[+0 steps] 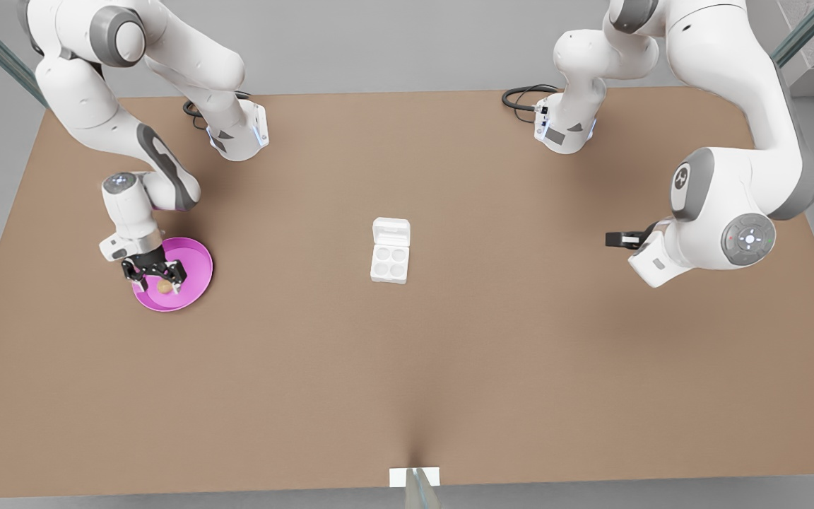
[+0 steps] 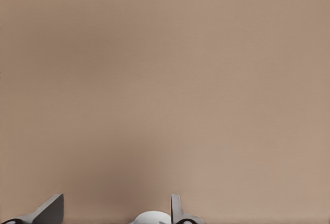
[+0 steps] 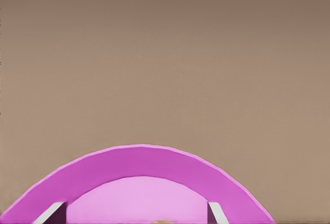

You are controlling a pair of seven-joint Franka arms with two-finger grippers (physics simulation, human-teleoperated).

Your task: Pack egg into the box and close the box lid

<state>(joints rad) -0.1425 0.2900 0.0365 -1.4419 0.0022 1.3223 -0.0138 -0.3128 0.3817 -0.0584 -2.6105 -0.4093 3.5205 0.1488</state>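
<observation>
Hovering over the egg (image 1: 165, 286): right gripper (image 1: 156, 274) low over the pink plate (image 1: 195, 276) at front view's left, fingers spread wide either side of it, not gripping.
Box (image 1: 389, 261) sits mid-table, box lid (image 1: 391, 231) folded open, cups empty. Left gripper (image 1: 613, 240) waits at front view's right, fingers (image 2: 49, 211) apart.

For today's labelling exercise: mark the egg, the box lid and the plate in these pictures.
egg (image 1: 165, 286): front view, middle of its tan shell.
box lid (image 1: 391, 230): front view, centre of the open flap.
plate (image 3: 139, 162): right wrist view, on its far rim.
</observation>
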